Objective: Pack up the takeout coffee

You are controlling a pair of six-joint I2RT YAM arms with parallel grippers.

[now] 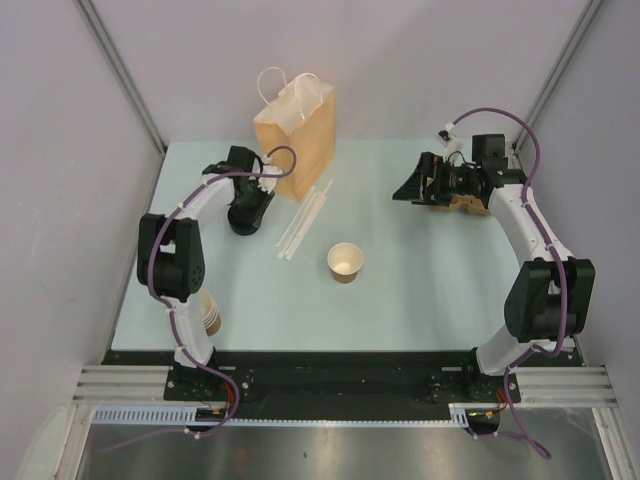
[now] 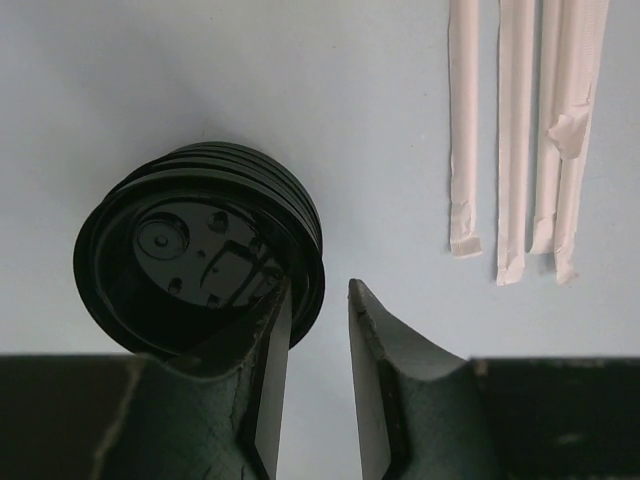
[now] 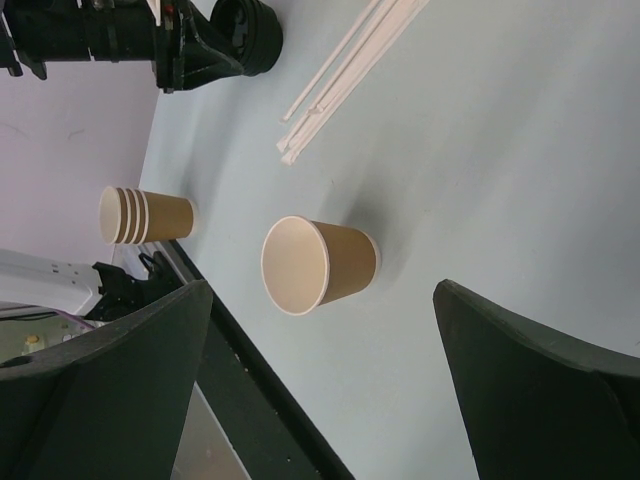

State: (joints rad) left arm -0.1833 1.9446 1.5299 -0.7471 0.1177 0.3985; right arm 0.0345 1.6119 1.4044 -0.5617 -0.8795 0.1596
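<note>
The takeout coffee cup (image 1: 345, 262), a small tan paper cup with a pale inside, stands open-topped near the table's middle; the right wrist view shows the cup (image 3: 340, 262) too. A stack of black lids (image 2: 200, 260) lies at the back left. My left gripper (image 2: 320, 290) hangs just over the stack's right edge, jaws a narrow gap apart, with the lids' rim between them. One of its fingers (image 2: 262, 340) overlaps the lids' rim. From above, the left gripper (image 1: 245, 215) partly hides the lids. My right gripper (image 1: 412, 190) hovers wide open at the back right, holding nothing.
A brown paper bag (image 1: 297, 135) with handles stands upright at the back, just right of the left gripper. Several wrapped straws (image 1: 303, 222) lie beside it. A stack of nested lidless cups (image 1: 210, 312) sits by the left arm's base. A tan object (image 1: 467, 204) lies under the right wrist.
</note>
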